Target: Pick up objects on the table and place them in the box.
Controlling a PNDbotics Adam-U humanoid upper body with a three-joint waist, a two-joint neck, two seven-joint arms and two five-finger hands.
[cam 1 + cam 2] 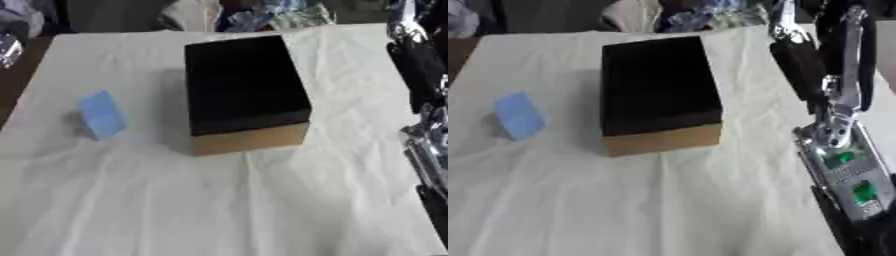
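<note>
A light blue block lies on the white cloth at the left, tilted, with nothing touching it. The box stands at the table's middle; its top looks black and its near wall is tan cardboard. I cannot see anything inside it. My right arm rises along the right edge, silver and black with green lights on a board. A black part of the right hand hangs to the right of the box, apart from it. My left hand shows only in part, at the left edge of the left eye's view.
The white cloth is wrinkled and covers the table. Clutter and fabric lie beyond the far edge. A shiny part of my left hand shows at the left edge by the brown table border.
</note>
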